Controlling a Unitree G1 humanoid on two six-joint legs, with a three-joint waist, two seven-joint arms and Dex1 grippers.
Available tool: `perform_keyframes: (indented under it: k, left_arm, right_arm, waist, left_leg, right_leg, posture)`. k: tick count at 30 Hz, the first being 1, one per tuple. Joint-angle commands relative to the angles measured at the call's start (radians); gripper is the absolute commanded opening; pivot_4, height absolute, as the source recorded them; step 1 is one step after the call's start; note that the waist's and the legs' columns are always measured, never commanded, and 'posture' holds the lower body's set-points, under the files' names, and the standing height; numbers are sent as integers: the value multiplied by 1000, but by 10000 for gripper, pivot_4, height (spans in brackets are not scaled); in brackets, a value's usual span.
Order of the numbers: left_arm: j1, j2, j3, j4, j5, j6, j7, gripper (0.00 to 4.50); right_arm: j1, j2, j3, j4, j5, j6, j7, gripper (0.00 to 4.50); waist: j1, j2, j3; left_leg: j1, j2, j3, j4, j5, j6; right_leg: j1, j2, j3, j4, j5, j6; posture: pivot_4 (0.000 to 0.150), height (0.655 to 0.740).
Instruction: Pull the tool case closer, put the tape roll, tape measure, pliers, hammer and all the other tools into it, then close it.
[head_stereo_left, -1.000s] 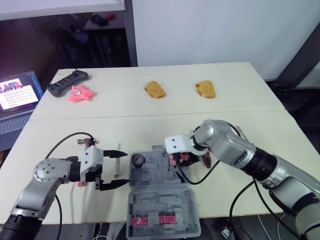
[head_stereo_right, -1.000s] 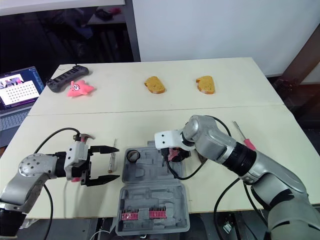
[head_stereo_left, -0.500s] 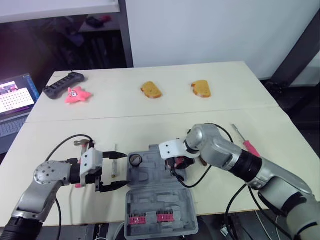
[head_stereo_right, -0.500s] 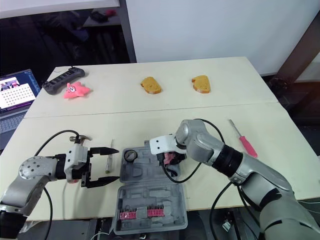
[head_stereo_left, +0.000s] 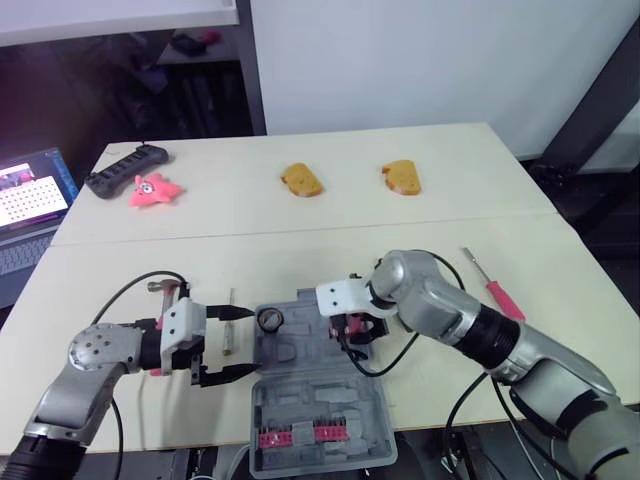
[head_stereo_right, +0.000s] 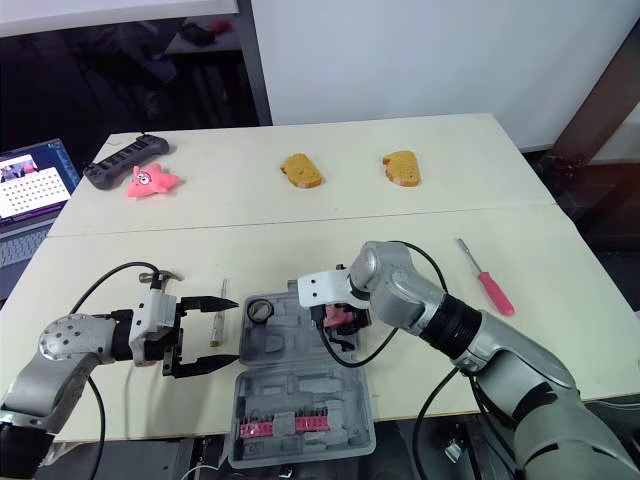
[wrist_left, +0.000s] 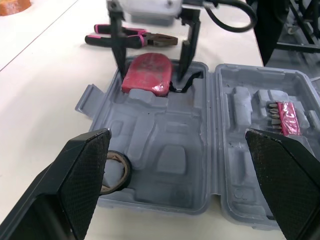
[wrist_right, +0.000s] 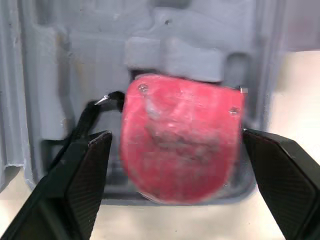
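- In the head views, the open tool case (head_stereo_left: 300, 365) lay at the near edge of the table (head_stereo_left: 300, 220), between the two arms, with its lid (head_stereo_left: 330, 410) folded toward the near side.
- The right gripper (head_stereo_right: 338, 328) stood low over the far right corner of the tray, and the red tape measure (head_stereo_right: 340, 316) was between its fingers. In the last half second it had moved only slightly left and down. The bigger shift since one second before was the camera's, not the tools'.
- The left gripper (head_stereo_left: 250, 340) hovered just left of the case, fingers wide apart and empty, as before.
- The tape roll (head_stereo_left: 271, 320) already lay in the far left pocket. The hammer (head_stereo_left: 165, 288) behind the left gripper, the thin driver (head_stereo_left: 229, 330) between that gripper and the case, and the pink screwdriver (head_stereo_left: 492, 290) well to the right were all on the table, not yet packed.
- In the left wrist view, the tape measure sat down in its recess. The right gripper's fingers stood one on each side of it, with a gap showing at one side. The pliers (wrist_left: 131, 40) lay on the table just beyond the far wall of the case.
- In the right wrist view, the fingers were spread apart, not clamped, and the tape measure rested in the pocket between them. I judged it was delivered, so two tools were in and four remained, and the case was not yet closed.
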Motion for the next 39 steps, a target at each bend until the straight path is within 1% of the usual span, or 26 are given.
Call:
perform_keyframes:
  k: [1,4,8,9,11,13,14,19,29,33,39]
  left_arm:
    - [-5,1,3,-15,-2,-11,-5,45000]
    - [-11,1,3,-6,-1,-14,-8,45000]
    - [-17,0,2,3,2,-15,-12,45000]
    - [-19,1,2,5,2,-16,-14,45000]
    - [-23,1,2,11,2,-18,-17,45000]
    - [-24,2,3,12,2,-18,-18,45000]
    - [-24,2,3,11,2,-19,-19,45000]
    - [-22,4,4,8,4,-19,-18,45000]
    - [-13,2,5,-8,6,-14,-8,45000]
    - [-10,4,7,-9,6,-11,-5,45000]
    - [-9,6,11,-13,4,-7,-1,45000]
  right_arm:
    - [-6,-12,-87,-102,44,49,20,44389]
    - [18,-24,-149,-147,90,81,18,44389]
    - [87,-47,-246,-197,173,105,7,44389]
    - [114,-47,-276,-204,195,109,-5,41929]
    - [153,-61,-302,-212,214,79,-24,35634]
    - [186,-51,-333,-209,239,59,-54,26837]
    - [199,-45,-349,-200,246,46,-73,21607]
    - [260,-44,-405,-157,291,-37,-132,21607]
    - [328,-21,-441,-33,352,-124,-188,21607]
    - [352,-28,-424,19,351,-129,-193,21607]
    - [358,-28,-376,99,323,-53,-217,21607]
  waist:
    - [1,0,0]
    - [2,0,0]
    - [4,0,0]
    - [4,0,0]
    - [4,0,0]
    - [2,0,0]
    - [0,0,0]
    - [2,0,0]
    - [1,0,0]
    - [2,-1,-1]
    - [4,-2,-4]
  left_leg:
    - [0,0,0,0,0,0]
    - [0,0,0,0,0,0]
    - [0,0,0,0,0,0]
    - [0,0,0,0,0,0]
    - [0,0,0,0,0,0]
    - [0,0,0,0,0,0]
    - [0,0,0,0,0,0]
    - [0,0,0,0,0,0]
    - [0,0,0,0,0,0]
    - [0,0,0,0,0,0]
    - [2,0,0,0,0,0]
  right_leg:
    - [0,0,0,0,0,0]
    - [0,0,0,0,0,0]
    - [0,0,0,0,0,0]
    - [0,0,0,0,0,0]
    - [0,0,0,0,0,0]
    - [0,0,0,0,0,0]
    - [0,0,0,0,0,0]
    - [0,0,0,0,0,0]
    - [0,0,0,0,0,0]
    - [1,0,0,0,0,0]
    - [3,0,0,0,0,0]
  posture:
    - [1500,7219]
    - [1500,7219]
    - [1500,7219]
    - [1500,7219]
    - [1500,7219]
    - [1500,7219]
    - [1500,7219]
    - [1500,7219]
    - [1500,7219]
    - [1500,7219]
    - [1500,7219]
